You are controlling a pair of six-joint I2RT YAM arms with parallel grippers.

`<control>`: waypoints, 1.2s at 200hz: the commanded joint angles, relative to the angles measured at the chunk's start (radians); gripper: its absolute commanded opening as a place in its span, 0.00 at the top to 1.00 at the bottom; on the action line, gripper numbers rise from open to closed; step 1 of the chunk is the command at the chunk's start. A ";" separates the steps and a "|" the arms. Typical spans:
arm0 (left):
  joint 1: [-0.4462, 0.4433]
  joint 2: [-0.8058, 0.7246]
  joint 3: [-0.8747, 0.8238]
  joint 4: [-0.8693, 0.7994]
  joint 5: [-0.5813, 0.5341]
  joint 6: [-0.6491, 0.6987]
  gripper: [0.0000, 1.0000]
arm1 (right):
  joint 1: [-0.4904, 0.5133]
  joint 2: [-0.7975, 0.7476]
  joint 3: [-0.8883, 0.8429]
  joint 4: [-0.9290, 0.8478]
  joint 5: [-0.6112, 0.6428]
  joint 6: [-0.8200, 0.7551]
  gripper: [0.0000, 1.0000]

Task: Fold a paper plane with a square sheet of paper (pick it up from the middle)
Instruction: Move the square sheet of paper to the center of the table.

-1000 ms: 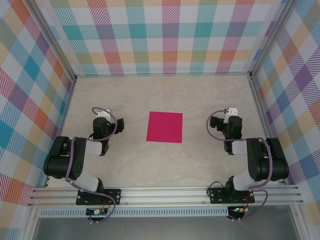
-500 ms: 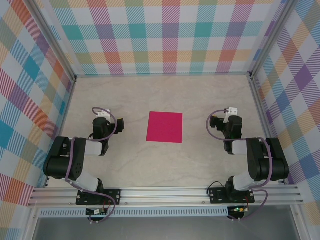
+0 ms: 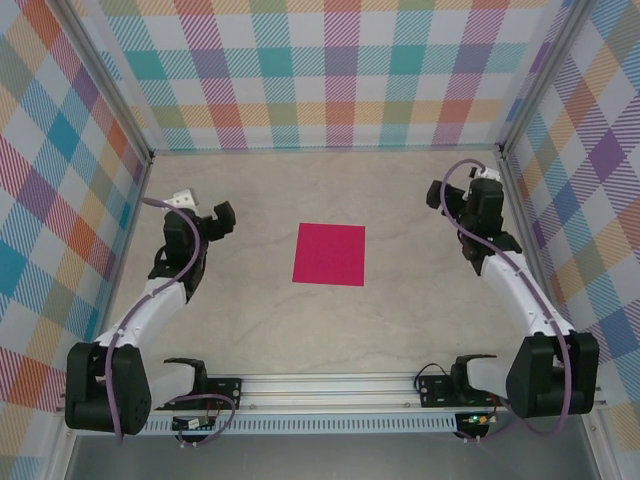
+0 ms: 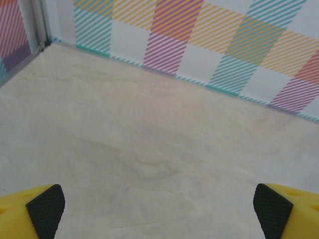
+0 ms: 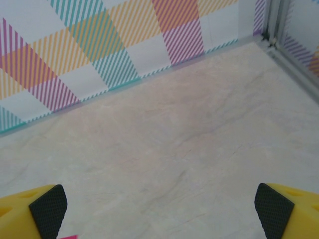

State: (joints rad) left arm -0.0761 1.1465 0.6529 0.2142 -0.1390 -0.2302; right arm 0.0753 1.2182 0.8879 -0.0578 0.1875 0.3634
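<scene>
The square sheet of paper (image 3: 330, 254), magenta-pink, lies flat and unfolded in the middle of the table. My left gripper (image 3: 215, 222) hovers to its left, about an arm segment away, and faces the back wall. In the left wrist view its yellow fingers (image 4: 42, 209) stand wide apart, so the left gripper (image 4: 159, 211) is open over bare table. My right gripper (image 3: 455, 200) is raised to the right of the sheet, further back. It is open too (image 5: 159, 209), with nothing between its fingertips (image 5: 276, 211). A pink corner of the sheet (image 5: 68, 237) peeks in at the bottom left of the right wrist view.
Plaid walls (image 3: 330, 70) close the table at the back and on both sides, with metal posts in the corners (image 3: 505, 150). An aluminium rail (image 3: 330, 388) runs along the near edge by the arm bases. Marbled beige table (image 3: 330, 330) surrounds the sheet.
Both arms have unfolded from their tucked pose and reached up and toward the back, the left gripper shifting left, the right toward the back right corner. The sheet has not moved.
</scene>
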 commanded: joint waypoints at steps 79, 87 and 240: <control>0.007 -0.046 0.317 -0.698 0.080 -0.152 0.00 | 0.410 0.312 0.174 -0.288 -0.292 0.348 0.00; 0.007 -0.039 0.317 -0.699 0.082 -0.151 0.00 | 0.438 0.355 0.202 -0.286 -0.293 0.356 0.00; 0.007 0.039 0.309 -0.669 0.122 -0.095 0.00 | 0.607 0.952 0.706 -0.472 -0.374 0.345 0.02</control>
State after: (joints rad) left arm -0.0761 1.1618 0.9485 -0.4500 -0.0422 -0.3462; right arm 0.6701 2.1483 1.5810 -0.4286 -0.1848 0.7208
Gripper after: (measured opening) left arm 0.999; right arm 0.985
